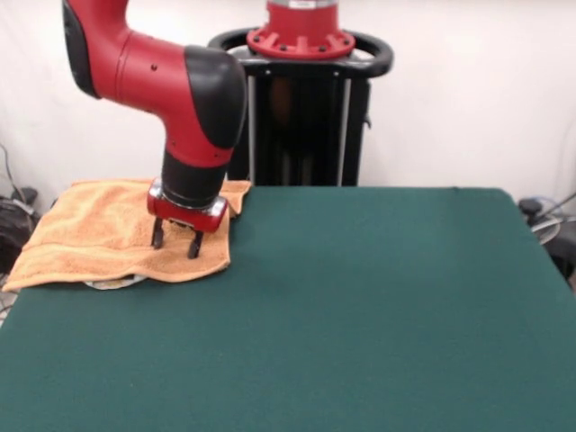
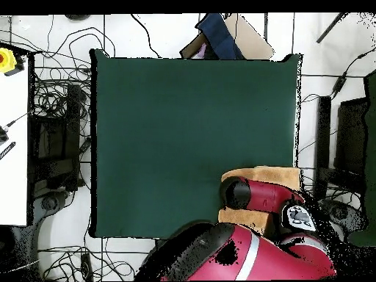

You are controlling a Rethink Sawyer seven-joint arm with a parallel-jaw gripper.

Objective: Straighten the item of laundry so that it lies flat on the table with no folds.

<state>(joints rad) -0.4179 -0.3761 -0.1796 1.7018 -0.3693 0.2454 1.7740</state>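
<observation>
The towel (image 1: 99, 236) lies at the far corner of the green surface (image 1: 360, 306), close beside my pedestal (image 1: 301, 108); in the front view that is the upper left of the surface, and in the overhead view the towel (image 2: 273, 176) sits at the lower right, against the surface (image 2: 183, 132) edge nearest my base. It is not flat: the cloth is doubled over itself, with a thick rounded fold running along its near edge and a raised corner at the back next to the pedestal. A pale round shape peeks out from under the near fold; I cannot tell what it is. My fingers (image 1: 176, 240) point straight down over the towel's right-hand part in the front view, spread apart with a clear gap between the two dark tips, and nothing is pinched between them. The tips sit right at the cloth's surface, though I cannot tell whether they press into it. From overhead my red arm (image 2: 257, 197) covers much of the towel. The rest of the green surface stretches wide and well apart from the towel.
</observation>
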